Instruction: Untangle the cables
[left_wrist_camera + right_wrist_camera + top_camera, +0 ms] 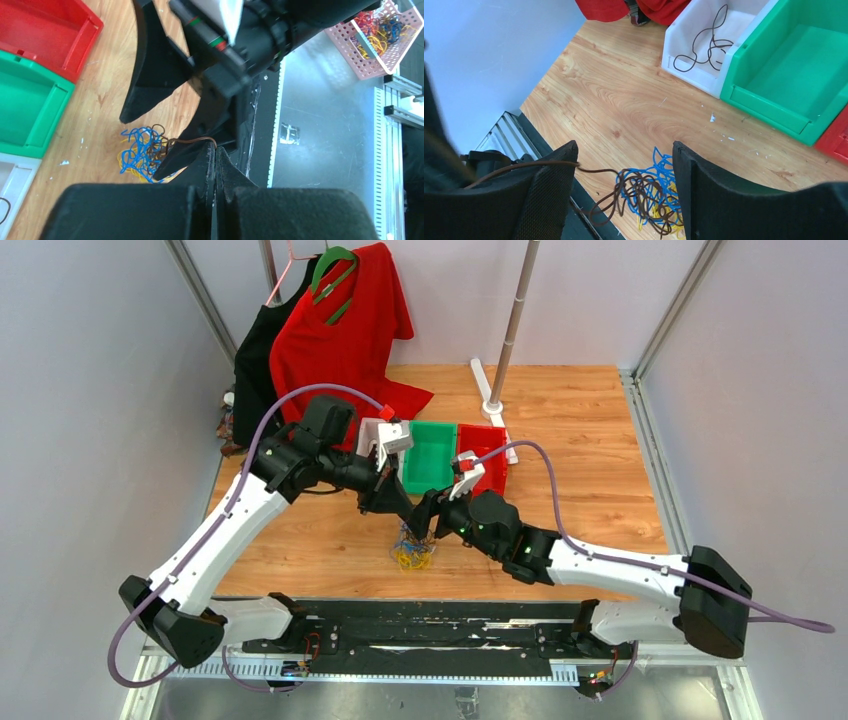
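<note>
A tangle of blue, yellow and dark brown cables lies on the wooden table near its front edge. My left gripper is shut on one end of a brown cable, which runs slack from its tips down to the tangle. My right gripper is open and empty, its fingers well above the tangle. The slack brown strand passes over its left finger. The right finger hides part of the tangle.
A white bin holding one brown cable, a green bin and a red bin stand behind the grippers. A red shirt and a pole are at the back. A pink basket of cables sits off the table.
</note>
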Motion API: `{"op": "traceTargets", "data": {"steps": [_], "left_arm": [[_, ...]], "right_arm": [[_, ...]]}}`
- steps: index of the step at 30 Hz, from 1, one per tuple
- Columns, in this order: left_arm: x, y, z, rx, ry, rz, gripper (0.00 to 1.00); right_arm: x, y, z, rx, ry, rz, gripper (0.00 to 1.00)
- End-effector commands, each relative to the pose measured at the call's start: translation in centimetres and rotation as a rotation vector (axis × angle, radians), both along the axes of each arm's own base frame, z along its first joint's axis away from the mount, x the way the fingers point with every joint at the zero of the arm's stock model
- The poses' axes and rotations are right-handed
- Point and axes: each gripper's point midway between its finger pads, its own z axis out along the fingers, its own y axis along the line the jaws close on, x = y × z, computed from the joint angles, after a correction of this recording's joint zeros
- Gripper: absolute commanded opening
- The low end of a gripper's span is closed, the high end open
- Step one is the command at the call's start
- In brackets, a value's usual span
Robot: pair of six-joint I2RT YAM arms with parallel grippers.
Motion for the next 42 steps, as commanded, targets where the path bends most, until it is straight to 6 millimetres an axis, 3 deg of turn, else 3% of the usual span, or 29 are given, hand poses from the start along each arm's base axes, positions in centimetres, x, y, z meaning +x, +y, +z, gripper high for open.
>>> {"op": "traceTargets", "data": {"steps": [1,11,18,23,33,36,42], "left_arm": [[-2.0,-0.4,4.0,-0.103,-0.022,-0.061,0.01],[-3.0,0.1,10.5,-0.19,-0.136,-0.048,0.01],[-3.7,1.3,18.2,-0.298,-0.33,0.001,0.0],[-3.8,2.4,23.6,-0.366,-0.491,0.058,0.0],[-1.0,5.7,30.6,-0.398,-0.821,0.306,0.0],[-1.0,6.5,32.6,-0.444,-0.888,0.355,0.0],[-0.8,7.5,34.3,-0.47,-0.969,0.409,0.0]], "right_arm": [[0.5,1.8,1.5,0.047,-0.023,0.007,0.69],[2.0,2.3,-4.9,0.002,0.108,-0.016,0.64],[1.2,1.6,-8.9,-0.021,0.193,-0.025,0.61],[0.5,0.5,-10.4,-0.03,0.229,-0.033,0.6],[-1.2,-1.4,-13.0,-0.064,0.305,-0.036,0.57],[-1.6,-1.6,-13.8,-0.066,0.332,-0.037,0.52],[-2.1,-1.9,-14.5,-0.067,0.363,-0.032,0.35]]}}
